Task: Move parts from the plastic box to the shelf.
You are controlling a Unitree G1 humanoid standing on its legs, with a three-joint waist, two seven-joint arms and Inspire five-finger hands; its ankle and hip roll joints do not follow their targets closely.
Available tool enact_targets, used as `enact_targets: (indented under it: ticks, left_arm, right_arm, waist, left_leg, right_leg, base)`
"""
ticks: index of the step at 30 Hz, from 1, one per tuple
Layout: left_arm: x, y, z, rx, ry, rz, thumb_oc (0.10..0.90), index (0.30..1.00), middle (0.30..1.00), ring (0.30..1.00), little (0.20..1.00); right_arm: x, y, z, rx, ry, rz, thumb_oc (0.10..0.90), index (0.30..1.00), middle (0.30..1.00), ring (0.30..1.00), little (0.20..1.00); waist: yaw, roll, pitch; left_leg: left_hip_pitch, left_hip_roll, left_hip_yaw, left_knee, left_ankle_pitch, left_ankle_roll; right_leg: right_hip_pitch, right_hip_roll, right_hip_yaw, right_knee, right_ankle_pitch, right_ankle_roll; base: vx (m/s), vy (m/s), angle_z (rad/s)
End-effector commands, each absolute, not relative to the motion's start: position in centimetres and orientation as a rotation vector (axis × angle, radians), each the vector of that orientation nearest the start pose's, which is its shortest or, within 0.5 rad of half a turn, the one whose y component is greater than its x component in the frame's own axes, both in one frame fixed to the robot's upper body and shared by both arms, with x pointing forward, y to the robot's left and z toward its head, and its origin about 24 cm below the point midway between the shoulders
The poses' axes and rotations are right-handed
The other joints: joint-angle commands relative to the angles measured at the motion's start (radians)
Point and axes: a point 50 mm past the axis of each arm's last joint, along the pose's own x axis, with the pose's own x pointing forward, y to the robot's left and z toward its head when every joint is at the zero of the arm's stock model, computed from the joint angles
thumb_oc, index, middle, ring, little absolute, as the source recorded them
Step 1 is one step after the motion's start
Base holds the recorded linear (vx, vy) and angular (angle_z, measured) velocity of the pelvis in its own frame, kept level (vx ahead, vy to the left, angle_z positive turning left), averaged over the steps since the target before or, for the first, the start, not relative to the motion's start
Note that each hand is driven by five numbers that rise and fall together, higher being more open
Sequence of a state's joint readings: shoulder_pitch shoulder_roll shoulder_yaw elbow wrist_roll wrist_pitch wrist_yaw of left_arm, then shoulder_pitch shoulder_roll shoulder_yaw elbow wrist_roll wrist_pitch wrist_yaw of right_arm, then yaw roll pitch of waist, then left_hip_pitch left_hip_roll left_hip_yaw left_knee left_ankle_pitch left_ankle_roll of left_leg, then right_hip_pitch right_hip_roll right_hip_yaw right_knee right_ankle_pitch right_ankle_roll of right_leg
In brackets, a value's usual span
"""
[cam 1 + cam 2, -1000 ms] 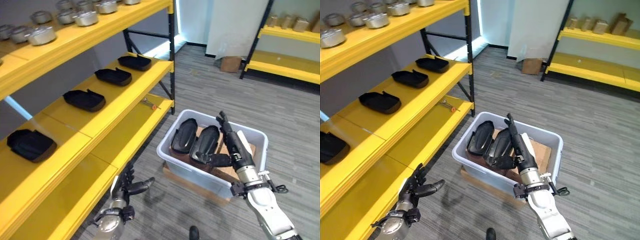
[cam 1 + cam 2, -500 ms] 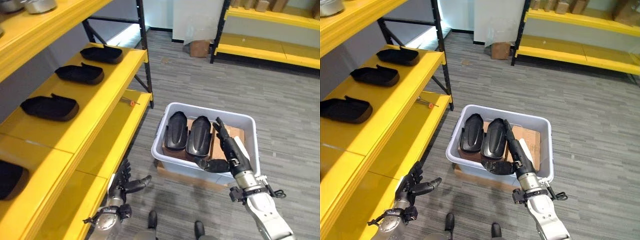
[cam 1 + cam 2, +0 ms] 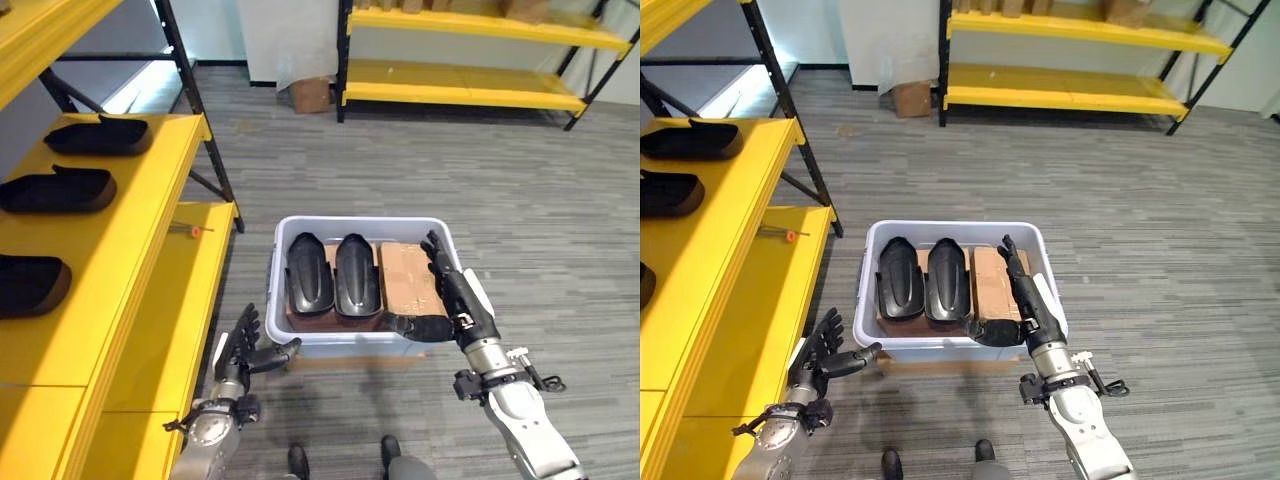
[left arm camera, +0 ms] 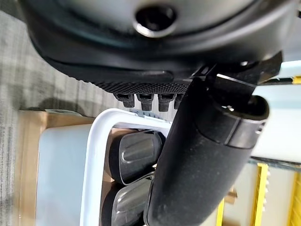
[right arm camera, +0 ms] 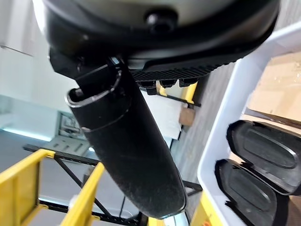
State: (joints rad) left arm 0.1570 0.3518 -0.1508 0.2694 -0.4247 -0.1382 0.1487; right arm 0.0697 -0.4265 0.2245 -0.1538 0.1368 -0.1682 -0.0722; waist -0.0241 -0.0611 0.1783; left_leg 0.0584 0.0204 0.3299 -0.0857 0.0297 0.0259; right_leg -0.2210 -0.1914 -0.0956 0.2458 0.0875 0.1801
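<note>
Grey carpet floor (image 3: 520, 200) carries the plastic box (image 3: 300, 345), two black parts (image 3: 335, 275) lying side by side inside. Right robot hand (image 3: 450, 295) hovers over the box's right rim, fingers straight, grasping nothing; left robot hand (image 3: 245, 345), released, waits beside its front-left corner. A one-sided reach could tip the box or slip off a smooth part before the yellow shelf (image 3: 130, 250).

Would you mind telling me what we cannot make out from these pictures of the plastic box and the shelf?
- What lies under the two black parts and the cardboard in the plastic box: head views, they cover it.
- The small tool on the lower shelf: too small to identify.
- The third shelf part: cut by the left eye view's edge.
- Right hand fingers' ends: right wrist view, the thumb blocks them.
</note>
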Motion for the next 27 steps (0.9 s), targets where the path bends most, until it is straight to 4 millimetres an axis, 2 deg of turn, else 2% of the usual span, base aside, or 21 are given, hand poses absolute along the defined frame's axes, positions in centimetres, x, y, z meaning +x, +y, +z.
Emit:
enact_targets:
  ticks: [1,2,4,5,7,9,12,15,17,18,19,21,22,24,25,26,27]
  left_arm:
    - [21.3,22.6,-0.3,-0.023,0.131,0.144,0.9,1.0,1.0,1.0,1.0]
    - [21.3,22.6,-0.3,-0.023,0.131,0.144,0.9,1.0,1.0,1.0,1.0]
    - [21.0,22.6,-0.5,-0.026,0.14,0.136,0.9,1.0,1.0,1.0,1.0]
    - [21.0,22.6,-0.5,-0.026,0.141,0.136,0.9,1.0,1.0,1.0,1.0]
    - [21.0,21.8,-0.7,-0.027,0.146,0.106,0.9,1.0,1.0,1.0,1.0]
    - [21.2,21.7,-0.6,-0.036,0.14,0.104,0.9,1.0,1.0,1.0,1.0]
    - [21.1,21.4,-0.8,-0.072,0.145,0.104,0.9,1.0,1.0,1.0,1.0]
    - [21.2,21.2,-0.8,-0.085,0.145,0.1,0.9,1.0,1.0,1.0,1.0]
    - [21.3,21.1,-0.6,-0.092,0.137,0.092,0.9,1.0,1.0,1.0,1.0]
    - [21.5,21.0,-0.4,-0.101,0.127,0.095,0.9,1.0,1.0,1.0,1.0]
    - [21.5,21.0,-0.4,-0.1,0.126,0.095,0.9,1.0,1.0,1.0,1.0]
    - [21.8,21.0,0.1,-0.103,0.103,0.091,0.9,1.0,1.0,1.0,1.0]
    - [21.9,21.3,0.4,-0.096,0.093,0.087,0.9,1.0,1.0,1.0,1.0]
    - [21.6,21.6,0.7,-0.091,0.091,0.083,0.9,1.0,1.0,1.0,1.0]
    - [21.4,21.8,0.6,-0.08,0.096,0.09,0.9,1.0,1.0,1.0,1.0]
    - [21.4,21.8,0.6,-0.08,0.096,0.09,0.9,1.0,1.0,1.0,1.0]
    - [21.3,22.0,0.6,-0.071,0.099,0.098,0.9,1.0,1.0,1.0,1.0]
  right_arm:
    - [24.2,-15.9,11.2,-0.238,-0.414,0.213,0.9,1.0,1.0,1.0,1.0]
    - [24.2,-15.9,11.2,-0.238,-0.414,0.213,0.9,1.0,1.0,1.0,1.0]
    - [24.0,-16.0,11.2,-0.251,-0.415,0.212,0.9,1.0,1.0,1.0,1.0]
    - [24.0,-16.1,11.2,-0.252,-0.414,0.212,0.9,1.0,1.0,1.0,1.0]
    - [23.6,-16.6,10.7,-0.259,-0.388,0.206,0.9,1.0,1.0,1.0,1.0]
    - [23.7,-16.7,10.8,-0.257,-0.391,0.203,0.9,1.0,1.0,1.0,1.0]
    - [23.4,-17.5,11.0,-0.295,-0.395,0.19,0.9,1.0,1.0,1.0,1.0]
    - [23.4,-18.0,11.0,-0.304,-0.39,0.172,0.9,1.0,1.0,1.0,1.0]
    - [23.4,-18.3,11.1,-0.309,-0.393,0.165,0.9,1.0,1.0,1.0,1.0]
    - [23.4,-18.6,11.4,-0.32,-0.402,0.162,0.9,1.0,1.0,1.0,1.0]
    - [23.4,-18.6,11.5,-0.32,-0.404,0.162,0.9,1.0,1.0,1.0,1.0]
    - [23.6,-18.6,12.1,-0.329,-0.431,0.171,0.9,1.0,1.0,1.0,1.0]
    - [23.9,-18.7,12.5,-0.346,-0.445,0.165,0.9,1.0,1.0,1.0,1.0]
    - [23.9,-19.1,12.5,-0.356,-0.446,0.139,0.9,1.0,1.0,1.0,1.0]
    - [23.9,-19.2,12.5,-0.358,-0.447,0.13,0.9,1.0,1.0,1.0,1.0]
    - [23.9,-19.2,12.5,-0.358,-0.447,0.13,0.9,1.0,1.0,1.0,1.0]
    - [24.0,-19.2,12.7,-0.365,-0.454,0.12,0.9,1.0,1.0,1.0,1.0]
  waist:
    - [0.011,0.005,-0.009]
    - [0.01,0.007,-0.009]
    - [-0.002,0.0,-0.004]
    - [-0.004,0.0,-0.004]
    - [-0.004,-0.009,-0.024]
    - [-0.005,-0.01,-0.031]
    - [-0.008,-0.007,-0.049]
    - [-0.01,-0.004,-0.043]
    - [-0.013,-0.011,-0.025]
    - [-0.002,-0.015,0.019]
    - [-0.006,-0.016,0.017]
    - [0.017,-0.025,0.056]
    - [0.02,-0.033,0.062]
    - [0.017,-0.04,0.046]
    - [0.03,-0.038,0.045]
    - [0.032,-0.039,0.046]
    - [0.041,-0.033,0.051]
  left_leg:
    - [0.012,-0.014,-0.113,-0.002,-0.033,-0.008]
    - [0.012,-0.012,-0.115,-0.002,-0.034,-0.008]
    - [0.031,-0.006,-0.112,-0.002,-0.049,-0.019]
    - [0.032,-0.006,-0.114,-0.002,-0.049,-0.02]
    - [0.035,-0.004,-0.13,-0.002,-0.067,-0.032]
    - [0.027,0.001,-0.139,-0.002,-0.061,-0.037]
    - [0.038,0.038,-0.151,-0.002,-0.057,-0.057]
    - [0.028,0.062,-0.152,0.028,-0.054,-0.071]
    - [-0.034,0.081,-0.16,0.158,-0.085,-0.089]
    - [-0.133,0.091,-0.192,0.346,-0.063,-0.122]
    - [-0.142,0.088,-0.196,0.351,-0.061,-0.121]
    - [-0.223,0.052,-0.28,0.467,-0.024,-0.147]
    - [-0.253,0.082,-0.3,0.418,-0.002,-0.14]
    - [-0.221,0.197,-0.267,0.26,0.016,-0.141]
    - [-0.209,0.247,-0.283,0.156,0.073,-0.149]
    - [-0.203,0.248,-0.281,0.15,0.076,-0.15]
    - [-0.217,0.283,-0.321,0.101,0.119,-0.154]
  right_leg:
    - [0.001,-0.062,-0.091,-0.119,0.168,0.044]
    - [0.005,-0.06,-0.094,-0.125,0.171,0.044]
    - [-0.016,-0.064,-0.153,-0.184,0.193,0.048]
    - [-0.015,-0.064,-0.155,-0.184,0.192,0.048]
    - [0.046,-0.041,-0.175,-0.243,0.15,0.028]
    - [0.05,-0.035,-0.178,-0.25,0.147,0.022]
    - [0.08,-0.017,-0.205,-0.249,0.113,0.006]
    - [0.09,-0.011,-0.224,-0.242,0.09,-0.005]
    - [0.097,-0.01,-0.233,-0.233,0.063,-0.027]
    - [0.113,-0.003,-0.236,-0.228,0.04,-0.053]
    - [0.109,-0.006,-0.239,-0.228,0.043,-0.054]
    - [0.103,-0.006,-0.237,-0.217,0.039,-0.067]
    - [0.095,-0.007,-0.243,-0.22,0.037,-0.065]
    - [0.099,-0.018,-0.247,-0.228,0.029,-0.044]
    - [0.098,-0.024,-0.234,-0.223,0.017,-0.033]
    - [0.099,-0.024,-0.233,-0.222,0.017,-0.034]
    - [0.095,-0.034,-0.213,-0.212,0.008,-0.023]
  base:
    - [0.06,-0.051,-0.49]
    - [0.11,-0.066,-0.4]
    - [0.16,-0.054,-0.26]
    - [0.17,-0.066,-0.04]
    - [0.19,-0.128,0.2]
    - [0.13,-0.119,0.53]
    - [0.19,-0.144,0.41]
    - [0.09,-0.114,0.13]
    - [0.04,-0.166,0.07]
    - [-0.01,-0.164,0.26]
    - [-0.06,-0.143,0.46]
    - [-0.07,-0.061,0.45]
    - [0.04,0.005,0.18]
    - [0.15,0.151,0.03]
    - [0.12,0.157,0.08]
    - [0.12,0.203,0.12]
    - [0.14,0.346,0.0]
